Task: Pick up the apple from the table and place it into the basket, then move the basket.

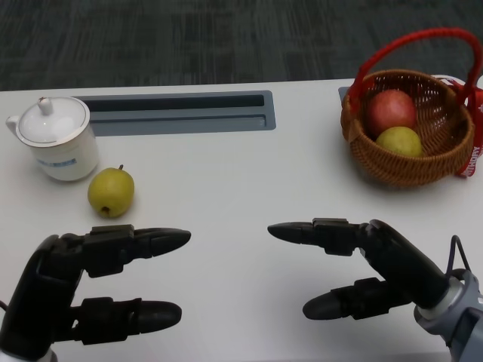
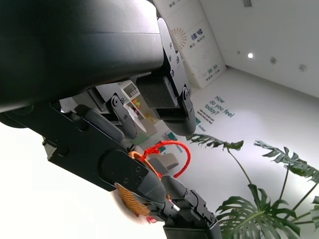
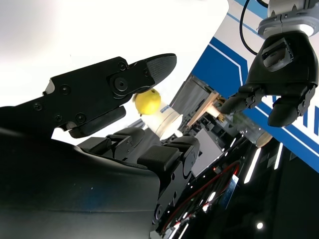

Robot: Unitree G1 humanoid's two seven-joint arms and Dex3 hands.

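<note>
While the left hand [image 1: 90, 283] hovers empty with fingers spread, a white lidded cup [image 1: 54, 137] stands near the counter [image 1: 241, 188] left edge, a yellow-green apple [image 1: 111, 191] just beside it. Bare counter lies between the hands. The right hand [image 1: 370, 268] is likewise spread and empty; the red apple [image 1: 391, 110] sits in the wicker basket [image 1: 411, 162] at the far right edge.

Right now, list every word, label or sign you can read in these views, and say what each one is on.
"How do you feel today?" on the white wall in the left wrist view.
Logo and small lines on the wall panel: too small to read.
Pale blue mark on the white lidded cup: blurred, unreadable.
Red and white package behind the basket: print unreadable.
</note>
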